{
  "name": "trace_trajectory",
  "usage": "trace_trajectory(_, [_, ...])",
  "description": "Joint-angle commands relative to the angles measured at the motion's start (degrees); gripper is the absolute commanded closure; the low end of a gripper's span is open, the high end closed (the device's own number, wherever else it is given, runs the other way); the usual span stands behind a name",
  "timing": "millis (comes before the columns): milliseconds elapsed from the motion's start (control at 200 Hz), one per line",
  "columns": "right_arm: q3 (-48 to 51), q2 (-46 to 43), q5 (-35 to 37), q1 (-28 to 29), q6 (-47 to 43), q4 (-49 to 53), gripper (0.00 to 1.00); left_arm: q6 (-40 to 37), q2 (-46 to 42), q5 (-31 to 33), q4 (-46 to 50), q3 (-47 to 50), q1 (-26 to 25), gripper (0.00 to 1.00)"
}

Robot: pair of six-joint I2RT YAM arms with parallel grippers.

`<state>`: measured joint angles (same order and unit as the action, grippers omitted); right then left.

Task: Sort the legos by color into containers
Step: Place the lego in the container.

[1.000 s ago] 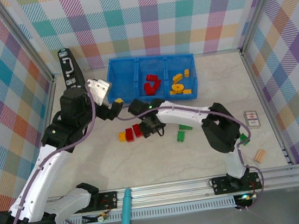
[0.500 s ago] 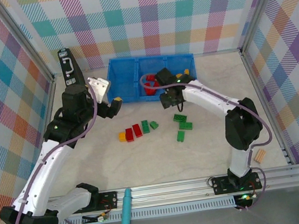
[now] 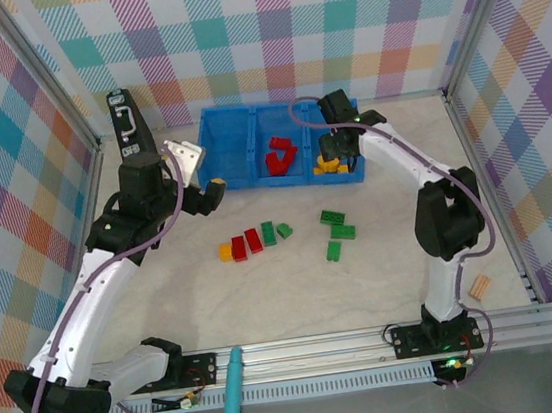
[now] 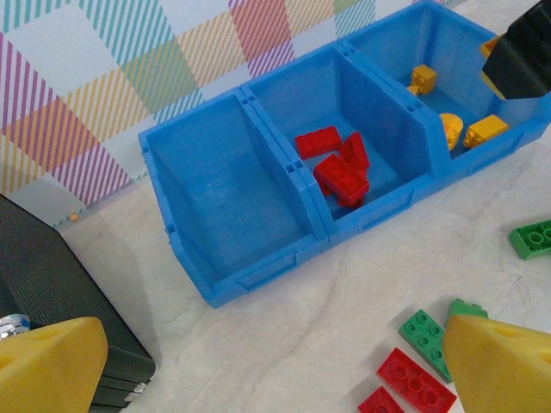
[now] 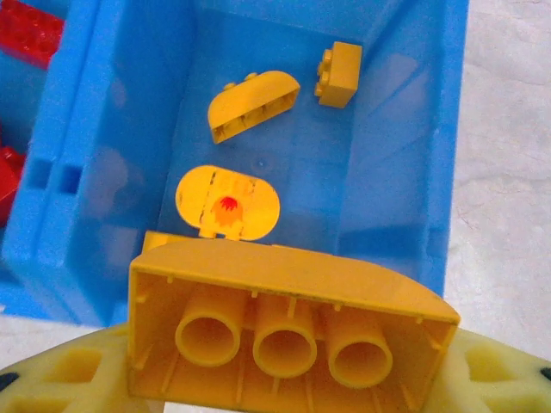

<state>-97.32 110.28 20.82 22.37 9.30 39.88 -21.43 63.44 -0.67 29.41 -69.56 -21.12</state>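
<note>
- Across the pale marbled table top I've got bricks lying loose, and both arms are reaching toward the far side.
- Far centre sits the bright blue rectangular plastic tray, with three open square compartments side by side.
- Far left, the black rectangular case with a handle stands against the checked wall, near the tray's left end.
- My left gripper hovers by the tray's left front corner with its fingers spread wide. On its wrist camera the yellow fingertips sit in the two bottom corners, with table between them.
- My right gripper hangs over the tray's right compartment, fingers part-closed and clamped on a big yellow-orange plastic brick. Its underside, with three round tubes, faces the wrist camera.
- Below it in that compartment lie a curved yellow-orange piece, a small yellow-orange brick and a rounded yellow-orange piece with a red dot.
- The middle compartment holds a pile of red studded bricks.
- On the table in front of the tray there's a row: one small yellow brick, two red bricks and two green bricks.
- Right of that row, set apart, three more green bricks form a loose cluster.
- Near the right edge I see a small white card and a tan wooden block.
</note>
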Motion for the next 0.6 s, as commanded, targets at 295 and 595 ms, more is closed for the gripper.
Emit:
trace_trajectory(295, [-14.3,14.0,-3.3,-3.1,-3.0,-0.9,0.42,1.7,2.5,-2.2,-2.0,-1.0,1.5,0.0])
trace_trajectory(595, [-28.0,24.4,-3.0,-3.9,-4.6,2.1,0.42,2.0,4.1,-3.3,-2.3,-0.9,1.7,0.0])
